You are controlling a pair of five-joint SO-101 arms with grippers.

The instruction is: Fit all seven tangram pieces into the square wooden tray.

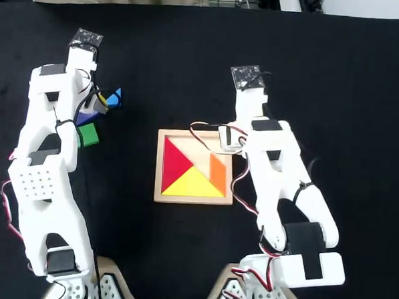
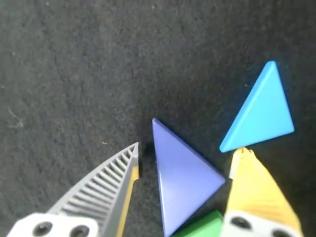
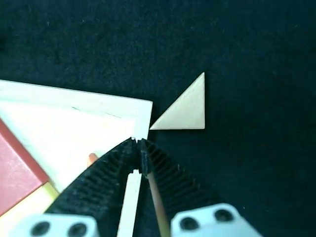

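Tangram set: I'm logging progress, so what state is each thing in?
wooden tray: partly filled
red triangle: seated in tray
yellow triangle: seated in tray
orange piece: seated in tray
purple triangle: on cloth, not gripped
blue triangle: loose on cloth
green piece: loose on cloth
white triangle: on cloth beside tray corner
left end effector: open, straddling purple triangle
right end effector: shut, over tray corner

The wooden tray seats a red triangle, yellow triangle and orange piece (upper area bare wood); blue piece, green piece lie left.
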